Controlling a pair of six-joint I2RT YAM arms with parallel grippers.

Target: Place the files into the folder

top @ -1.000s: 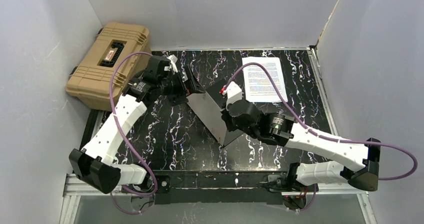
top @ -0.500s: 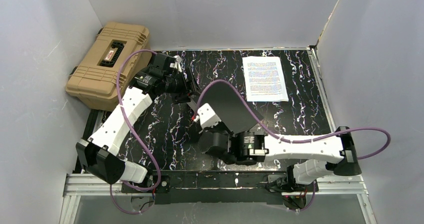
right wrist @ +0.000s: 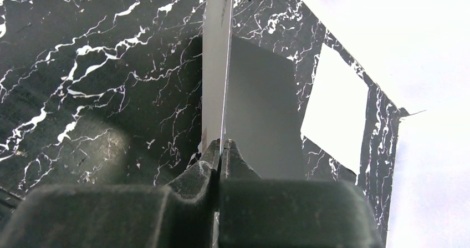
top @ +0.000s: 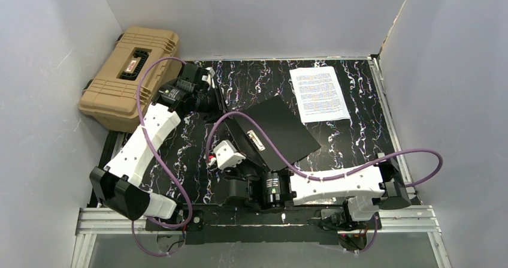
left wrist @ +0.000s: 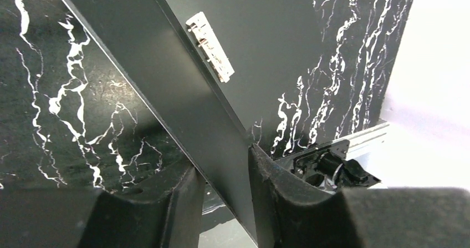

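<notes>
The folder (top: 278, 130) lies open in the middle of the black marble table, black inside up, one flap raised on edge. My right gripper (top: 247, 160) is shut on that flap's near edge; in the right wrist view the cream outside (right wrist: 215, 65) runs up from the pinched gripper (right wrist: 223, 148). My left gripper (top: 223, 109) straddles the flap's far end. Its jaws (left wrist: 224, 187) are narrowed around the black flap (left wrist: 166, 81), the right finger touching, a slit at the left finger. The files (top: 319, 93), white printed sheets, lie flat at the back right, also visible from the right wrist (right wrist: 335, 106).
A tan ribbed hard case (top: 129, 76) sits off the table's back left corner, behind the left arm. White walls close in on three sides. The right arm's forearm stretches along the near edge, its purple cable (top: 419, 160) looping over the right side.
The right arm has swung toward the near left with the flap, spreading the folder open. The left jaws have narrowed around the flap's far end.
</notes>
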